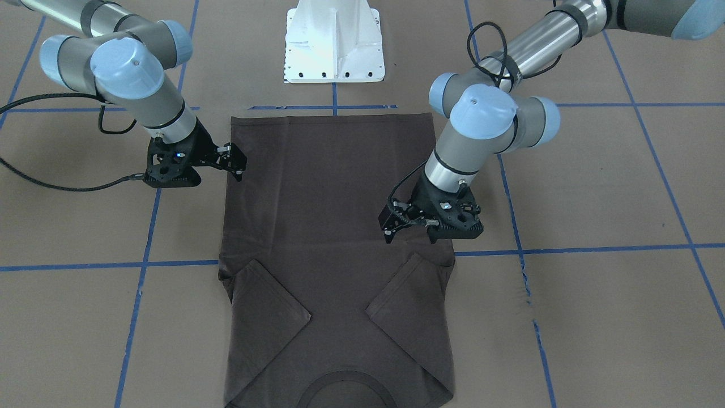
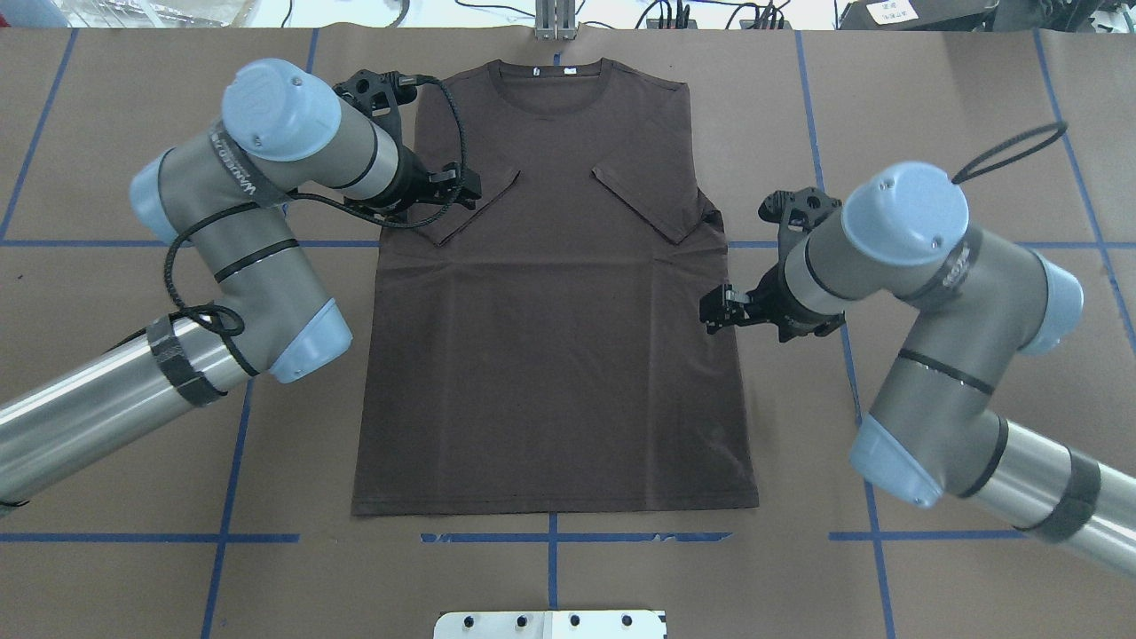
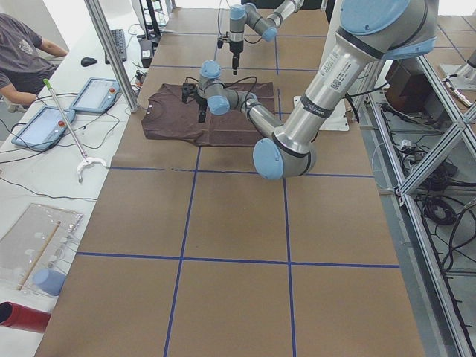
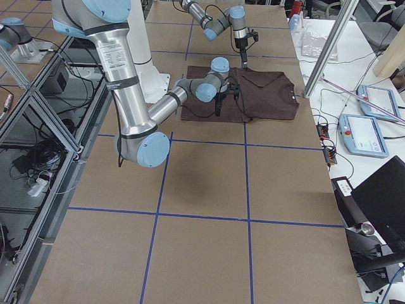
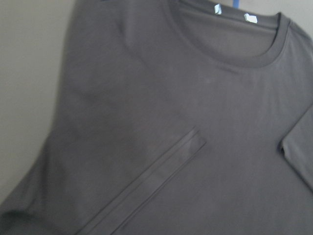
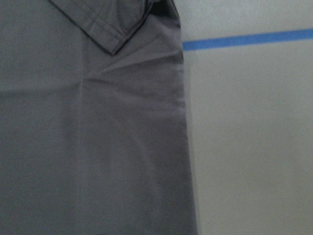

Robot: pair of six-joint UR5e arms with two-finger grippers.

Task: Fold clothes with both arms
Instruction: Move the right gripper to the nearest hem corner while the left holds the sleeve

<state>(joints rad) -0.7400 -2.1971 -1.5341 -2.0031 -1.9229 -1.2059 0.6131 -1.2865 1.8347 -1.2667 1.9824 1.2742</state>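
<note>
The dark brown T-shirt (image 2: pixel 550 355) lies flat on the table, collar (image 2: pixel 555 93) at the far end and white neck labels (image 5: pixel 250 18) showing. Both sleeves (image 2: pixel 479 209) (image 2: pixel 652 204) are folded in over the chest. I cannot make out any chest print. My left gripper (image 2: pixel 469 188) hovers over the shirt's left folded sleeve, looks open and holds nothing. It also shows in the front view (image 1: pixel 389 226). My right gripper (image 2: pixel 713 312) sits at the shirt's right side edge below the sleeve, looks open and empty, and also shows in the front view (image 1: pixel 239 164).
The white pedestal base (image 1: pixel 334 42) stands just behind the shirt's hem. Blue tape lines (image 6: pixel 244 39) cross the brown table cover. An operator (image 3: pixel 22 59) sits past the far edge of the table, with tablets (image 4: pixel 370 126) and cables nearby.
</note>
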